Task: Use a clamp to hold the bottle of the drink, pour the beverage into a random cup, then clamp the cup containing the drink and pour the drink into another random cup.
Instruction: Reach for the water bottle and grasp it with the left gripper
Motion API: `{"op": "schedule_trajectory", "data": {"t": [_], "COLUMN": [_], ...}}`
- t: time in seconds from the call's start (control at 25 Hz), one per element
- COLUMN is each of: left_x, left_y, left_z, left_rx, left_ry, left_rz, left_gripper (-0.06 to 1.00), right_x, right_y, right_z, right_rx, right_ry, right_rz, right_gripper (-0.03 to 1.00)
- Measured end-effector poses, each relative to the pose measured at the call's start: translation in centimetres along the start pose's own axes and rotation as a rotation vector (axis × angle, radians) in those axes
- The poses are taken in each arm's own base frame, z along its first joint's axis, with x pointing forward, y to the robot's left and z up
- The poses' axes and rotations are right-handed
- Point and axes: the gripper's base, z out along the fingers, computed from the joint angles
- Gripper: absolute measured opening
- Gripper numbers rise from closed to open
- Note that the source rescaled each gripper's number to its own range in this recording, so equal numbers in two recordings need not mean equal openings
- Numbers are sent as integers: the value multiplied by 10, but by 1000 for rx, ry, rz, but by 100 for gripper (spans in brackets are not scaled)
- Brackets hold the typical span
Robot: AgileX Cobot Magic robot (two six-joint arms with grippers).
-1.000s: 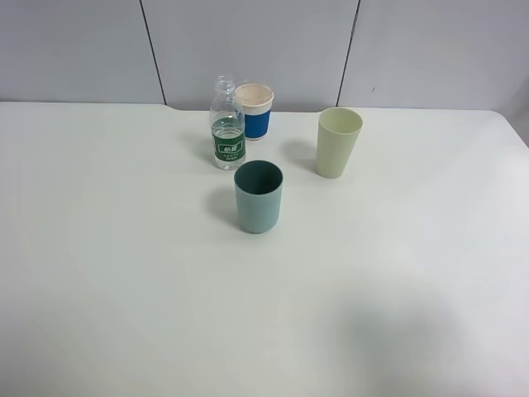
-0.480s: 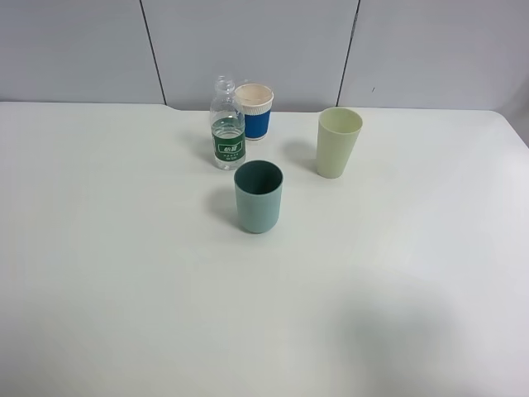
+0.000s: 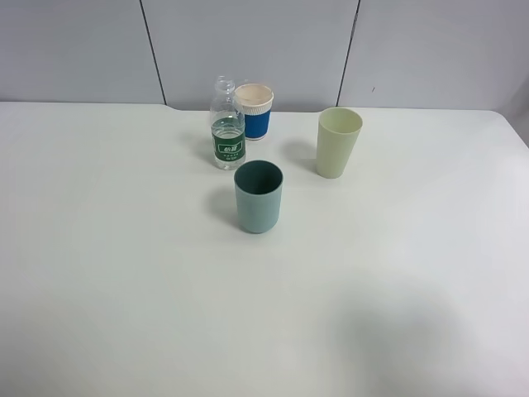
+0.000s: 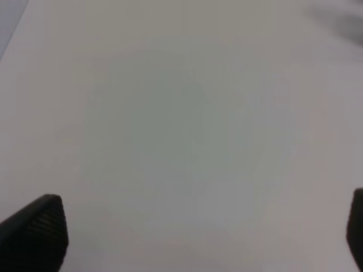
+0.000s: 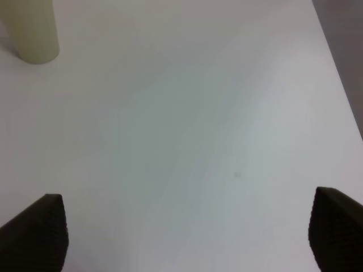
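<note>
The bottle of the drink [image 3: 227, 126] stands upright at the back of the table, part full of clear beverage, touching or just in front of a blue-sleeved paper cup. The short teal cup [image 3: 258, 197] stands in front of it, its dark inside showing no visible liquid. The tall pale green cup [image 3: 338, 141] is to the right, and its base [image 5: 33, 31] shows in the right wrist view. Neither clamp appears in the high view. My left gripper [image 4: 198, 226] is open over bare table. My right gripper [image 5: 187, 224] is open, with nothing between its fingers.
A blue-sleeved white paper cup [image 3: 254, 110] stands behind the bottle. The white table [image 3: 124, 273] meets a grey panelled wall at the back. Its right edge [image 5: 340, 85] shows in the right wrist view. A soft shadow lies on the table at front right.
</note>
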Motion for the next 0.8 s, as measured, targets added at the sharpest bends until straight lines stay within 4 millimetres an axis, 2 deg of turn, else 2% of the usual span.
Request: {"op": "schedule_trajectory", "data": {"t": [0.8], "left_x": [0], "left_y": [0], "left_z": [0], "left_rx": [0], "left_ry": [0], "left_rz": [0], "left_gripper": [100], "right_x": [0], "right_y": [0], "right_z": [0], "right_rx": [0], "right_ry": [0], "right_rz": [0], "right_gripper": [55]}}
